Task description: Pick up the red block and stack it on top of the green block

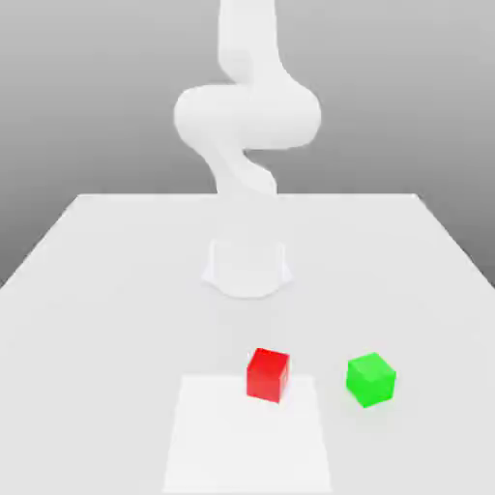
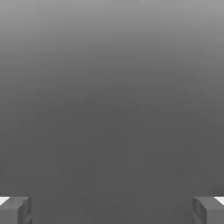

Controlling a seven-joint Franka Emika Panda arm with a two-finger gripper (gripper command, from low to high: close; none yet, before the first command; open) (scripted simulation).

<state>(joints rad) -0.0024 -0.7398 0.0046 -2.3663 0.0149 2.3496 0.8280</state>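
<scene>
On the counter (image 1: 106, 319), the arm's base (image 1: 247, 271) stood near frame centre, behind one block (image 1: 268, 375) at lower centre and another block (image 1: 370, 380) at lower right.

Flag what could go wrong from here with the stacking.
The red block and green block sit turned at different angles, so a grasp could catch corners and the stack could end up skewed. Both are small, so a slightly off-centre release might topple the red one. The open gripper might nudge the green block while placing.

Exterior view: set back, facing arm (image 1: 248, 116) across table (image 1: 106, 290), angled down. Hand view: close behind gripper (image 2: 112, 210), facing grey backdrop (image 2: 112, 100).
</scene>
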